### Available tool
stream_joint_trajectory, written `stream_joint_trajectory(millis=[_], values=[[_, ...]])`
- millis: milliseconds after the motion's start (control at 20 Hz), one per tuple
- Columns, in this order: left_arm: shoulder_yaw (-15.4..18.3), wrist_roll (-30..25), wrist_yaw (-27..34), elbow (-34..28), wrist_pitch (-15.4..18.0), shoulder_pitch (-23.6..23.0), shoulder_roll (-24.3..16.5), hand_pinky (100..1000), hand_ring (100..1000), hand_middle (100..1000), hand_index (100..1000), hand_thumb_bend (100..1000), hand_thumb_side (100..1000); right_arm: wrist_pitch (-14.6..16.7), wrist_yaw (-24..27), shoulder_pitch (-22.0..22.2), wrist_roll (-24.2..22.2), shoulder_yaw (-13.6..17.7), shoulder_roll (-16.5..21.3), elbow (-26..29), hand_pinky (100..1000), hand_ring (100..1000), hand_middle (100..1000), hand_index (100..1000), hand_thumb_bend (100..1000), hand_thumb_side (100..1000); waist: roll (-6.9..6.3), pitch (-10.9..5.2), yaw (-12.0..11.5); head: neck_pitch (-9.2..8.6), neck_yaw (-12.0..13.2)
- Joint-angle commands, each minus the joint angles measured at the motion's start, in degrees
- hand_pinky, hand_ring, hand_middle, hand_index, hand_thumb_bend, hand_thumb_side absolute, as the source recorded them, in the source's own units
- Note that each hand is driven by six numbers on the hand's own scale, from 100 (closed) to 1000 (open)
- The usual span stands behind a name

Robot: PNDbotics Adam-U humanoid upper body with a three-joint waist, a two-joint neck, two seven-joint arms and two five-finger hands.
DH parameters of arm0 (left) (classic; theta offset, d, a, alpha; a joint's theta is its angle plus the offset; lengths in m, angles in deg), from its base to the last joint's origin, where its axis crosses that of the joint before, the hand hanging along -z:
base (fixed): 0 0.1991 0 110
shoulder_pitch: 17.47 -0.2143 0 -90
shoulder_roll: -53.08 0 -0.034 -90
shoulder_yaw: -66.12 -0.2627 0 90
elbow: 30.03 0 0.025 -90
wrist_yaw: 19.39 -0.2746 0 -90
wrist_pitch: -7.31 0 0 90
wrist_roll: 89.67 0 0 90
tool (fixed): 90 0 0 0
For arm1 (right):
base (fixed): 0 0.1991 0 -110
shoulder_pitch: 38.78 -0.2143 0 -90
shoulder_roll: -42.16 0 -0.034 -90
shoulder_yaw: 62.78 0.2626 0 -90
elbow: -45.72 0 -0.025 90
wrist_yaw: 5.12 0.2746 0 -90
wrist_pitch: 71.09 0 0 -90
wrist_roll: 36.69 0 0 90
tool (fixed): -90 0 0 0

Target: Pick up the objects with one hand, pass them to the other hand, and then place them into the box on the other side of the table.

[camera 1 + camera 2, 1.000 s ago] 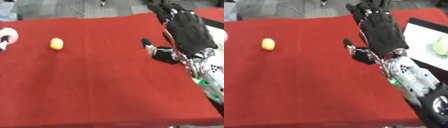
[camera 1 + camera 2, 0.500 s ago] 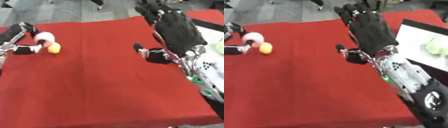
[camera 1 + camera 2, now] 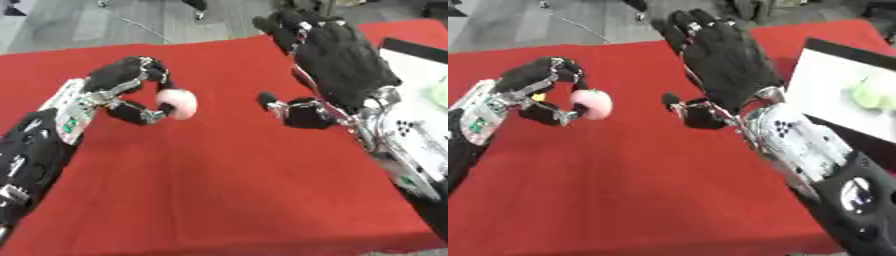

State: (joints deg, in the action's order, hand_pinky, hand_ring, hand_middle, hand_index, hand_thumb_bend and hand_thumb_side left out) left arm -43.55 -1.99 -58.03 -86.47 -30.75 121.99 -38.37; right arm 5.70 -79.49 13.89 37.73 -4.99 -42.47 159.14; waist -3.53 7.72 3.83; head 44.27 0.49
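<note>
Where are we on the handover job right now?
Done: one pale green object already lies in the white box at the robot's right. In hand: the left hand is curled round a pink-white ball held above the red cloth, facing the open right hand. Left: the pass itself, then the drop into the box. A yellow bit shows behind the left hand; I can't tell what it is.

Pink object carried inward by the left hand

The pink ball (image 3: 178, 103), pinched in the left hand (image 3: 131, 85), has been brought from the table's left edge toward the open right hand (image 3: 724, 65).
</note>
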Motion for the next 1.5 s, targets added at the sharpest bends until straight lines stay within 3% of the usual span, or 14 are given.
stream_joint_trajectory(millis=[50, 350, 750, 1500], values=[[-0.54, -3.13, 3.41, -2.16, 0.03, 2.25, 1.14, 667, 421, 340, 574, 100, 274, -0.37, 0.65, -1.00, -0.22, -0.14, 0.38, 1.17, 463, 826, 818, 940, 430, 331, 0.14, -1.27, -0.21, -0.15, -0.41], [-0.01, -9.02, 9.31, -3.87, 0.03, 3.66, 4.71, 670, 421, 338, 573, 100, 285, -1.75, 1.86, -0.90, -0.46, -1.00, 0.19, 1.17, 403, 819, 805, 922, 421, 331, 0.25, -1.19, -0.30, -0.15, -0.71], [2.98, -16.81, 17.10, -5.75, -0.33, 4.23, 6.06, 671, 420, 337, 572, 100, 305, -3.49, 3.11, -0.40, -0.31, -1.77, 0.18, 1.17, 350, 811, 790, 901, 419, 324, 0.26, -1.19, -0.40, -0.15, -1.60], [4.68, -29.88, 30.17, -13.14, -10.84, 5.10, 8.85, 673, 419, 336, 571, 100, 320, -3.95, 4.01, -0.57, -0.27, -2.22, -0.12, 1.17, 321, 804, 779, 872, 403, 310, 0.42, -1.15, -0.40, -0.15, -1.70]])
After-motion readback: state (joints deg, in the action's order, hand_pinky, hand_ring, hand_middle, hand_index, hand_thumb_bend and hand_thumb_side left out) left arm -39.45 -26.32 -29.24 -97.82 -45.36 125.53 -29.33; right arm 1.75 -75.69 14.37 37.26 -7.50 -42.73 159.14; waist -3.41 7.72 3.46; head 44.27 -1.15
